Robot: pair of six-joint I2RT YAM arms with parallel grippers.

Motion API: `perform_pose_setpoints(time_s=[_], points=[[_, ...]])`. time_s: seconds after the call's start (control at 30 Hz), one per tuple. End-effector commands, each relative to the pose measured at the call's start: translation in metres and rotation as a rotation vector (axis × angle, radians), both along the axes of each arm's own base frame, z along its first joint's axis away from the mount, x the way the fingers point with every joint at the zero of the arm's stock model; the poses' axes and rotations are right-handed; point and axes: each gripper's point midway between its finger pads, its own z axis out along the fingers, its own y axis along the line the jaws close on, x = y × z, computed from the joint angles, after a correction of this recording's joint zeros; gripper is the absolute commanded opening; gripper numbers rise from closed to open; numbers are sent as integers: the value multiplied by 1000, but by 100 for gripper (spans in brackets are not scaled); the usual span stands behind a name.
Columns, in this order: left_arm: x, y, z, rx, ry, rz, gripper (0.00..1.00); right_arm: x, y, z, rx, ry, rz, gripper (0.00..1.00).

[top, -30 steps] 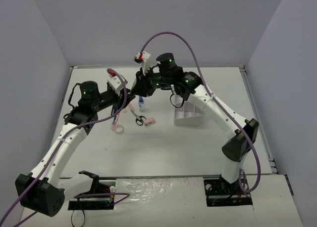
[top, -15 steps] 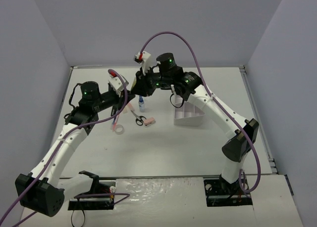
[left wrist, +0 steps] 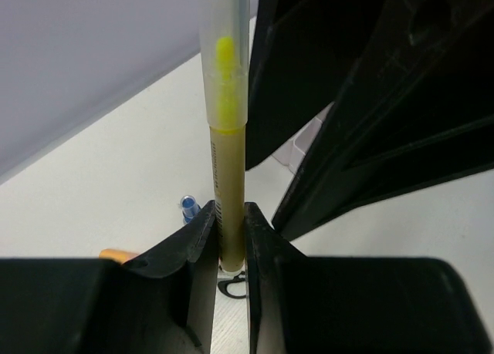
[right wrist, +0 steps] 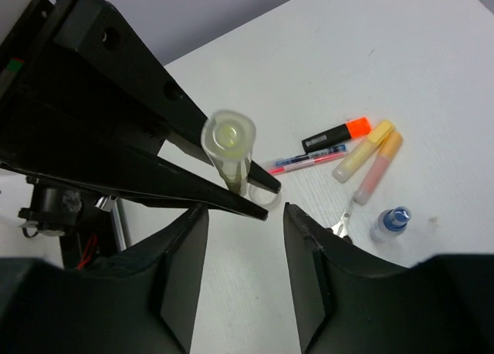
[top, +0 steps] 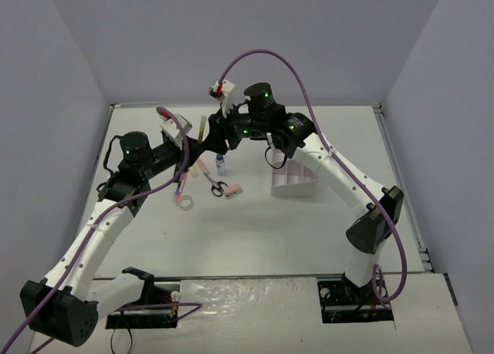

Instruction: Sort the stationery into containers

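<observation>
On the counter (top: 255, 230), the tape ring (top: 184, 203), scissors (top: 218, 187) and stapler (top: 234, 190) lie loose, with the tray (top: 293, 186) at their three o'clock. Beyond them, the left tool (left wrist: 229, 217) clamps a yellow pen (left wrist: 229, 169) above the counter. The right tool (right wrist: 245, 215), jaws partly apart, holds nothing.

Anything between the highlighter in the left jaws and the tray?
Yes: the right gripper, jaws open, flanks the top of the highlighter, and its wrist sits between highlighter and tray. The left gripper is shut on the highlighter.
</observation>
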Motion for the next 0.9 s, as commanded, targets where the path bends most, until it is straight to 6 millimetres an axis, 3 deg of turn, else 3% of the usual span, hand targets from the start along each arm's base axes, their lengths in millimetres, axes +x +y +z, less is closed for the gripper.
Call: perform_pose_setpoints(time_s=[0.0, 0.23, 0.4, 0.5, 0.63, 0.87], points=[[2, 5, 65, -111, -183, 48, 0, -16, -2, 53, 100, -81, 34, 44], [3, 9, 67, -138, -181, 81, 0, -17, -12, 65, 126, -88, 49, 49], [-2, 9, 59, -152, -143, 82, 0, -24, -38, 108, 197, -154, 70, 53], [-5, 7, 51, -163, -103, 72, 0, -32, -49, 157, 271, -251, 67, 54], [-9, 2, 42, -176, -57, 44, 0, -36, -39, 195, 427, -224, 74, 52], [-8, 3, 43, -177, -57, 54, 0, -29, -12, 199, 517, -181, 78, 50]])
